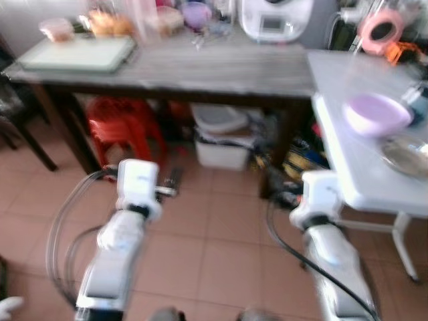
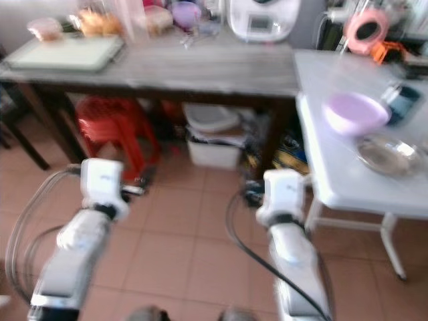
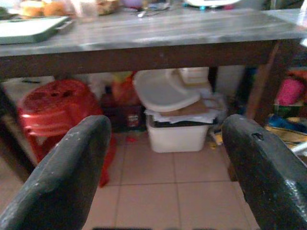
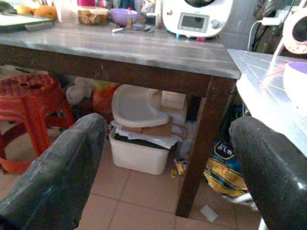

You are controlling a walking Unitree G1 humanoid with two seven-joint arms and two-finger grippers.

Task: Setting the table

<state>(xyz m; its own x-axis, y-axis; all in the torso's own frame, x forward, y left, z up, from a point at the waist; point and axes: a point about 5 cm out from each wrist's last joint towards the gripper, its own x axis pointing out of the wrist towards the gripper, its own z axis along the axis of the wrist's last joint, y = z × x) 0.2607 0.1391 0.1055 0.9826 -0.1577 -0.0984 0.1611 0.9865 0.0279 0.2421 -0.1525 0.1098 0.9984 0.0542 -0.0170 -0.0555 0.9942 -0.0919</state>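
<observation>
A lilac bowl [image 1: 376, 114] and a shallow metal dish [image 1: 408, 157] sit on the white table [image 1: 348, 167] at my right. Both arms are held at about table-top height, short of the tables. In the left wrist view my left gripper [image 3: 168, 167] is open, its black fingers [image 3: 67, 177] wide apart with nothing between them. It faces the space under the long dark table [image 3: 144, 48]. My right gripper [image 4: 168, 167] is open and empty too, looking at that table's right leg [image 4: 201, 143] and the white table's edge [image 4: 268, 96].
The long table [image 1: 221, 67] carries a pale tray [image 1: 77, 53], food containers and a white appliance [image 1: 275, 19]. Under it stand a red stool [image 1: 124, 127] and a white bin [image 1: 223, 137]. A dark chair [image 1: 17, 114] is at far left. The picture is blurred.
</observation>
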